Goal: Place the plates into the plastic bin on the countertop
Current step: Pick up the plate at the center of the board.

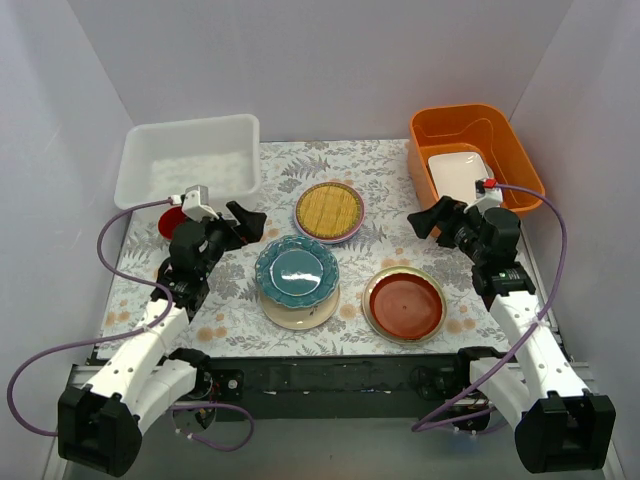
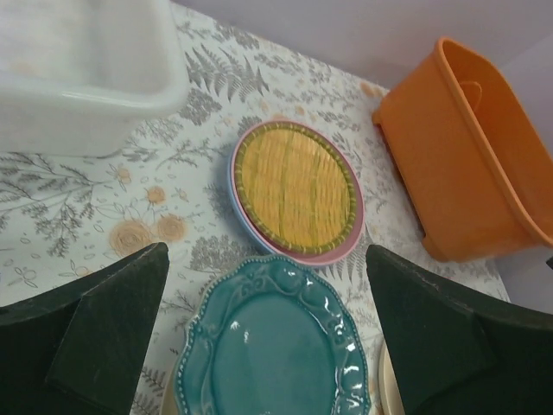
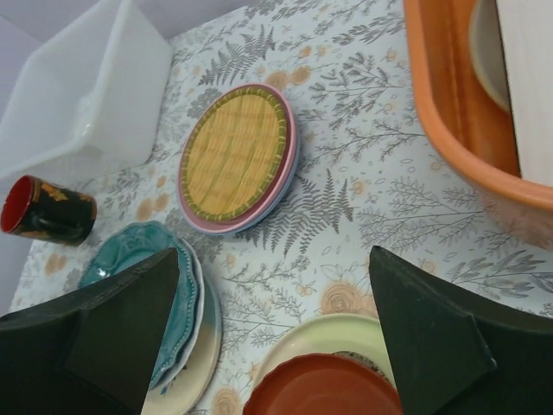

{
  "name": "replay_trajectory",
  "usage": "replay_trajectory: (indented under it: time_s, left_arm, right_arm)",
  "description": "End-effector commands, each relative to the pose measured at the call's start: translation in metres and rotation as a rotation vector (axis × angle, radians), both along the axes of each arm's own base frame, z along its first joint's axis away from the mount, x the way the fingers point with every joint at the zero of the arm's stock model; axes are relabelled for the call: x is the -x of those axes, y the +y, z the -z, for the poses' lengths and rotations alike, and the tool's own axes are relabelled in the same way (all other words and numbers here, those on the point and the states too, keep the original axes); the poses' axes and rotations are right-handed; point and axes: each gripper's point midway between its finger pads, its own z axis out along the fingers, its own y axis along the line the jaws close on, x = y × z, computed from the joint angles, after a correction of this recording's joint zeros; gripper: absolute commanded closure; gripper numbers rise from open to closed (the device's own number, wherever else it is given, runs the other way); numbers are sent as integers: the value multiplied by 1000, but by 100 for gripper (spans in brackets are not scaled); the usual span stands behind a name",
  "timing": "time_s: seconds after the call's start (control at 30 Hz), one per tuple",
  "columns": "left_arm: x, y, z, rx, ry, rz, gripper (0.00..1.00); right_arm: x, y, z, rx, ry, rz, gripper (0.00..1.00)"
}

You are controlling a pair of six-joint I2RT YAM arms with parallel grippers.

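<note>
My left fingers [image 2: 95, 333] are spread wide and empty, near the teal plate [image 2: 275, 346]. My right fingers [image 3: 432, 337] are also wide, holding nothing, over the counter [image 3: 363, 199] beside the red-brown plate [image 3: 320, 389].

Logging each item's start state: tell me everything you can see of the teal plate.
The teal plate is round, with a scalloped, embossed rim and a glossy glazed look. It lies flat, face up, topmost on a stack; a cream plate shows beneath. The stack sits central on the countertop, nearer the arms than the bamboo-patterned plate, left of the red-brown plate. Nothing lies on it. The left claw and right claw are open and clear of it. It is outside the plastic bin.
</note>
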Motion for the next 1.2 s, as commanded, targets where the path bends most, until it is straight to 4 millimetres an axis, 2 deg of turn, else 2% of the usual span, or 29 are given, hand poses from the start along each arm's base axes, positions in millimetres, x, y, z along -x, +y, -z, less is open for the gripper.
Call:
replay_trajectory:
  time_s: [0.0,0.03,0.1,0.17,0.23,0.27,0.3,0.37,0.43,0.47,0.53,0.6,0.73,0.87,1.03,1.17]
  left_arm:
    - [7,-13,-19,1,16,83,2]
    - [2,-4,-25,13,11,18,2]
    - [0,0,-30,72,34,-31,2]
    - [9,-8,-32,55,62,35,2]
    - [16,-15,-33,29,47,92,2]
    - [20,-17,-40,40,9,113,2]
    - [22,-17,-40,53,2,112,2]
    - [25,-15,-29,56,8,107,2]
    - [25,-15,-24,59,30,101,2]
    - [24,-15,-25,60,41,100,2]
    - [23,-22,-7,47,126,130,2]
    - [18,-28,0,50,187,152,2]
    - [17,-33,24,49,310,164,2]
    - [23,-42,35,71,372,210,2]
    - [32,-38,52,91,454,176,2]
    - [37,-34,64,89,523,149,2]
  right_arm:
    - [14,20,-30,-112,-47,-79,2]
    - [17,21,-36,-117,-69,-86,2]
    - [19,24,-42,-127,-83,-101,2]
    - [23,32,-45,-135,-89,-135,2]
    - [24,38,-43,-133,-69,-164,2]
    - [26,43,-43,-127,-67,-190,2]
    - [26,47,-48,-116,-76,-211,2]
    - [28,59,-46,-71,-76,-254,2]
    - [28,68,-49,-29,-104,-277,2]
    - [32,78,-49,-24,-105,-311,2]
    - [32,88,-46,-19,-88,-339,2]
    - [36,102,-41,-19,-70,-390,2]
    - [39,127,-26,-19,-30,-476,3]
    - [40,146,-16,-34,5,-541,4]
    - [42,166,8,-47,75,-606,5]
    - [46,181,26,-52,131,-652,11]
